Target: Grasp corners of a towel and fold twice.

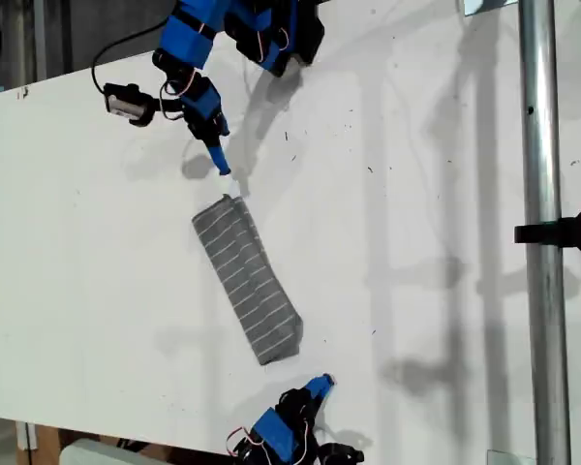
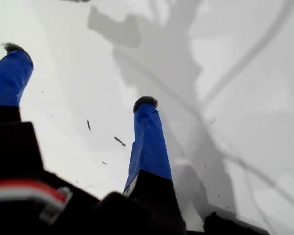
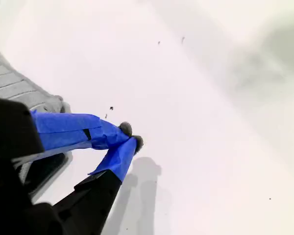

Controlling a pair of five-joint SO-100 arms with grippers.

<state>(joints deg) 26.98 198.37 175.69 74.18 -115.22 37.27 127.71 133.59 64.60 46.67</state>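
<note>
Towel of soft grey cloth with thin white stripes (image 1: 247,281) lies folded into a long, narrow band on a flat white desk (image 1: 436,242). It runs slantwise across the desk's middle. One end points toward the desk edge at the exterior view's top. The other points toward the edge at that view's bottom.

A blue arm (image 1: 208,107) reaches in over the top edge, its tip near the corner (image 1: 234,201) of the towel but apart from it. Another blue arm (image 1: 305,402) rises from the bottom edge, close to the towel's other end and not touching. The first wrist view is from the top arm, the second from the bottom one.

My first pincer (image 2: 78,76) is spread wide over bare desk, with nothing between its blue fingers. My second pincer (image 3: 130,136) is pressed together and empty, with a striped edge of the towel just beside it.

The cloth looks light, limp and easy to drag or bunch, so it will likely sag once lifted. The best hold is probably at the layered corners of one short end, pinching all layers together. One fold appears done and a second remains.
</note>
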